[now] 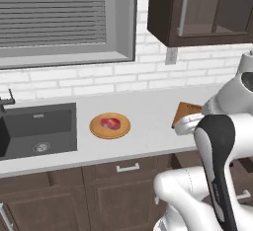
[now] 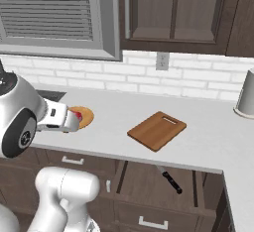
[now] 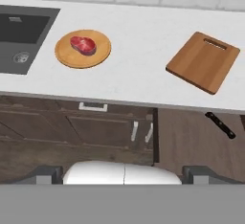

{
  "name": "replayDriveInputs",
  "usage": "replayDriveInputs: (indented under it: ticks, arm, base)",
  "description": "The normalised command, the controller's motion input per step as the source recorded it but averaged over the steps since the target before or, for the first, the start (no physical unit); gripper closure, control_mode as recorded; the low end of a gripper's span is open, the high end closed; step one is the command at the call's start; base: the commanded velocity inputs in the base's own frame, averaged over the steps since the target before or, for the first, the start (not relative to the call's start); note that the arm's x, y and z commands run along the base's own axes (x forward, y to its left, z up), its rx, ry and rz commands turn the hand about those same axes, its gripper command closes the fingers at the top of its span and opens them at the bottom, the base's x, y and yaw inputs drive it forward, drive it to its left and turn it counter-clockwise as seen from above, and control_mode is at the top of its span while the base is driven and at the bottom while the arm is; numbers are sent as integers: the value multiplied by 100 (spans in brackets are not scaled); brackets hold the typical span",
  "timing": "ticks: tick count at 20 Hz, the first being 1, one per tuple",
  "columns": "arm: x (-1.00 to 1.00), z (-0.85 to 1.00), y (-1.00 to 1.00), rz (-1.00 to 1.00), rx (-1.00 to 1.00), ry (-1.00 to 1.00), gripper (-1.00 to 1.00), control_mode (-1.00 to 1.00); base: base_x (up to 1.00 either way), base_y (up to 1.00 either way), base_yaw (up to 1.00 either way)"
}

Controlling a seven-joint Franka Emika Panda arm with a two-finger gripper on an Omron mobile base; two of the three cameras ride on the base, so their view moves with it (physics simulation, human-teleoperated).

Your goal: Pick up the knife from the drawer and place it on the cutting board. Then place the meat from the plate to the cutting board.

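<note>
1. Presently, the slim knife with a black handle (image 2: 171,180) lies inside the open dark-wood drawer (image 2: 158,186) under the counter edge. The right base view shows its handle and a short stretch of narrow blade, angled; the hand view shows the black handle (image 3: 220,125) only, the blade passing out of sight under the counter lip.
2. On the pale grey countertop (image 2: 119,114) sits the flat rectangular medium-brown wooden cutting board (image 2: 157,129), slot handle at its far short end, nothing on it. The hand view shows the whole board (image 3: 203,61); the left base view shows one corner (image 1: 185,111), the rest being behind the white arm.
3. The round light-tan wooden plate (image 1: 110,125) rests on the counter between the dark sink basin (image 1: 37,129) and the board, well apart from the board. The small red-pink raw steak (image 1: 110,123) lies on it. The hand view shows plate (image 3: 83,49) and steak (image 3: 83,45) in full; in the right base view the arm hides most of the plate (image 2: 84,116).
4. Two grey finger tips stand far apart at the bottom of the hand view, gripper (image 3: 122,173) spread wide and holding nothing, above the cabinet fronts and clear of drawer and counter.
5. The right base view alone shows a grey canister (image 2: 245,94) at the counter's far right.
</note>
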Motion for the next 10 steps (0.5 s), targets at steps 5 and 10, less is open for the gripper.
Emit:
replayDriveInputs:
  ticks: [5,10]
  arm:
    - [0,0,0,0,0,0,-100,100]
    - [0,0,0,0,0,0,-100,100]
  base:
    - [-14,20,-3]
    - [-1,71,-22]
